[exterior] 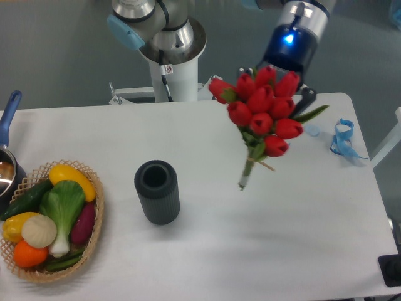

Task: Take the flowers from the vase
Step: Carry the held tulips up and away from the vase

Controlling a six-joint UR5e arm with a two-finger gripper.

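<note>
About ten red tulip buds make up the flowers [262, 105], which hang in the air just below the gripper [276, 78], clear of the table [250, 238]. The bunch tilts, buds uppermost and tied green stems pointing down and to the left in the camera view, the stem tip above the white tabletop. The buds hide the gripper's fingertips; a dark finger shows at the right of the bunch, and the gripper appears to be clamped on the flowers among the heads, though the contact itself cannot be seen. A blue light glows on the wrist above it.

The vase [157, 192] stands upright on the table well down and to the left of the gripper, apart from the stems, its round mouth open. Farther left of the gripper, at the table's edge, sits a wicker basket [94, 241] of vegetables, with a pot [7, 172] just beyond it. A blue ribbon [343, 139] lies near the gripper's right side, on the table.
</note>
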